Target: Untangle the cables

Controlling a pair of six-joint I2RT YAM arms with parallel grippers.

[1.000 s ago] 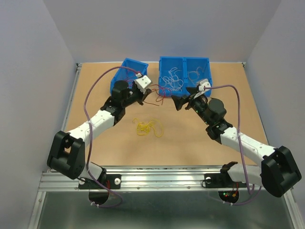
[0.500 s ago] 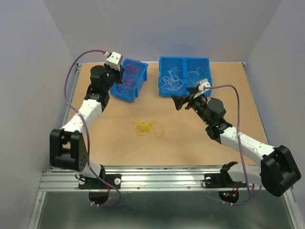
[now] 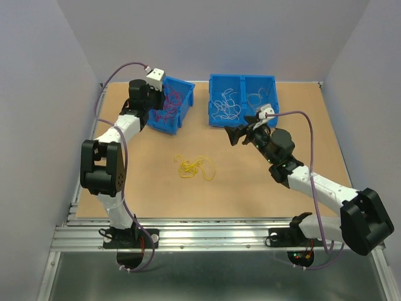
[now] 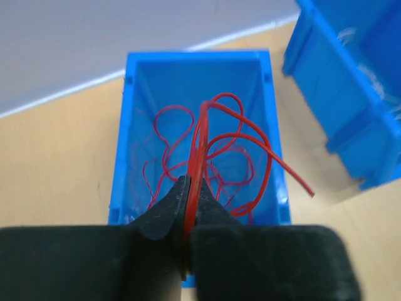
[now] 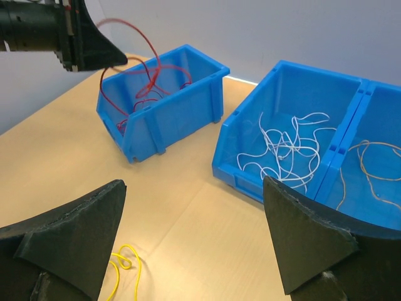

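Red curly wire (image 4: 199, 147) in left fingers (image 4: 164, 213), over blue bin (image 4: 124, 157)

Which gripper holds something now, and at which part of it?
The left gripper pinches a red wire partway along its length, over the blue bin; the right gripper holds nothing.

Left wrist view: double bin (image 4: 341, 81) cut off at the right edge, contents blurred. Right wrist view: yellow cables (image 5: 125, 258) partly hidden behind a finger of the right claw (image 5: 193, 185), remainder cut off at the bottom edge.
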